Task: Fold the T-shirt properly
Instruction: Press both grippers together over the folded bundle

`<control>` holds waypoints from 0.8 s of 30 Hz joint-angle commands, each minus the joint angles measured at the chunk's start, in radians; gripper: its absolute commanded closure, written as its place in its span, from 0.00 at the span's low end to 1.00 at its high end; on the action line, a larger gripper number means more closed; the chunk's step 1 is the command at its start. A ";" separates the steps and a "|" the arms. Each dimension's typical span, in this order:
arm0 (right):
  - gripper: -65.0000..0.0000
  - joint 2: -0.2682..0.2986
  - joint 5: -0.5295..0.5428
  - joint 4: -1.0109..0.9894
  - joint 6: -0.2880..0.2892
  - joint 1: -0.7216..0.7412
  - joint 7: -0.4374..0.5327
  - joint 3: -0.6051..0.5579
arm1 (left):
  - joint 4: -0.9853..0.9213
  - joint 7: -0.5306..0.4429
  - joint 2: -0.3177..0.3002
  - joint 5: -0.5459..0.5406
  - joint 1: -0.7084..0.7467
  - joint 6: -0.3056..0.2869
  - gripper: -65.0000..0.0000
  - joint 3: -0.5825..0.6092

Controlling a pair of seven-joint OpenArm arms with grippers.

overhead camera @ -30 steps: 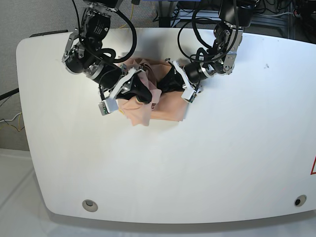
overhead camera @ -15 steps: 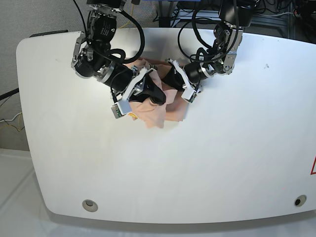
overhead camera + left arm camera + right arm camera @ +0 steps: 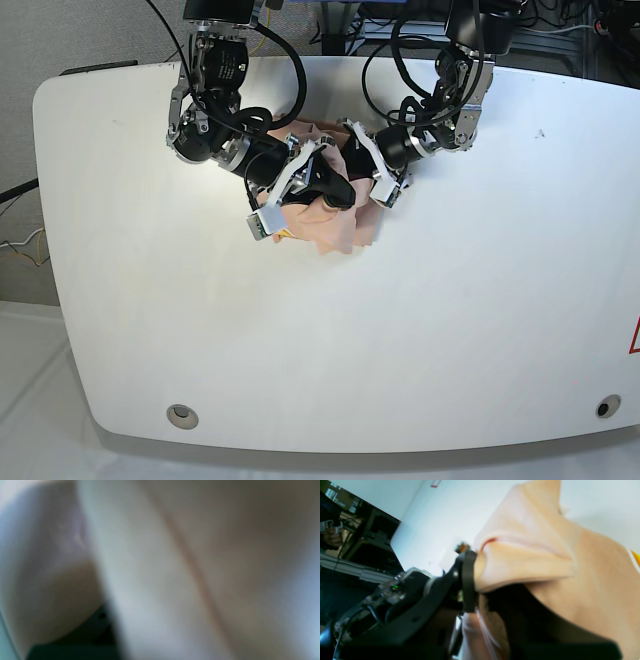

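The right gripper's [image 3: 335,195] fingers close on a raised flap of the T-shirt [image 3: 335,228]; in the right wrist view peach cloth drapes from between its dark jaws, and a sliver of yellow label [image 3: 635,555] shows at that picture's right edge. In the base view this gripper reaches from the left and holds the flap over the middle of the bundle. Just beyond it the left gripper [image 3: 375,180] comes in from the right and sits low against the shirt's far side. Its wrist view is a blur of pale cloth pressed to the lens, so I cannot tell whether its fingers are closed or apart.

The shirt lies as a small bunched packet on the white table [image 3: 450,330], near the back edge, between the two arms. Judging by its compact outline, the sleeves and sides are likely folded in already. What seems left is laying the lifted flap down, releasing, and flattening the packet, which looks lumpy, not neat.
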 commanded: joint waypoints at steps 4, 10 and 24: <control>1.00 -0.005 0.031 0.016 0.010 0.019 0.030 -0.003 | -0.005 0.065 -0.018 0.047 0.007 0.037 0.90 -0.064; 0.77 -0.005 0.031 0.016 0.010 0.022 0.030 -0.003 | 0.023 0.067 -0.018 0.047 0.007 0.037 0.63 -0.101; 0.27 -0.005 0.031 0.019 0.008 0.017 0.030 -0.007 | 0.109 0.069 0.008 0.035 0.024 0.037 0.47 -0.104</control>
